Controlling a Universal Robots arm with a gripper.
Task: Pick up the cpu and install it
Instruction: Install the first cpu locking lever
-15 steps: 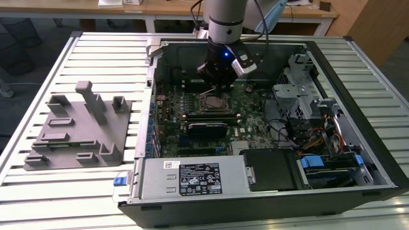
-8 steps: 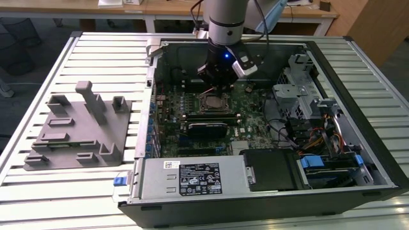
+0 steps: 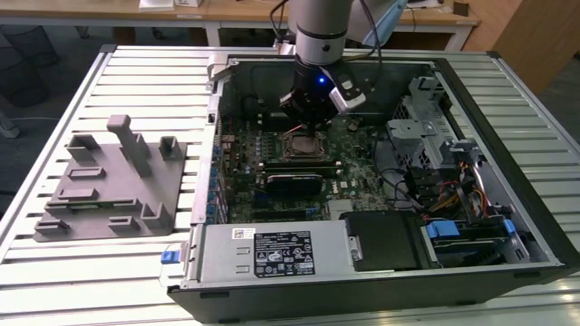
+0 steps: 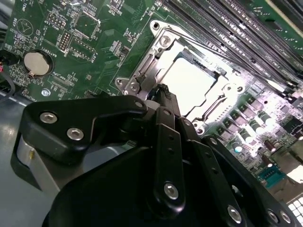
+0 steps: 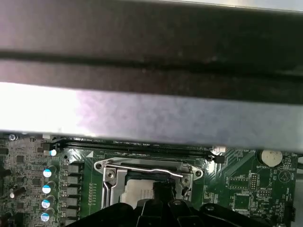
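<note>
My black, matte-metal pincer (image 4: 163, 92) hangs low over the motherboard, its bolted fingers drawn together with nothing between them. Just beneath its tip sits the small flat square cpu (image 4: 191, 80), silvery and smooth on top, lying level inside the square steel-framed socket (image 4: 142, 71). Around that spreads the green, densely studded circuit board (image 4: 94, 38), with long dark memory slots (image 4: 222, 28) beyond. Well off beside the open black case (image 3: 507, 102) rests a grey plastic tray with upright posts (image 3: 113, 183).

Arm upright; gripper (image 3: 309, 127) pointing straight down, fingers (image 4: 163, 97) closed together.
</note>
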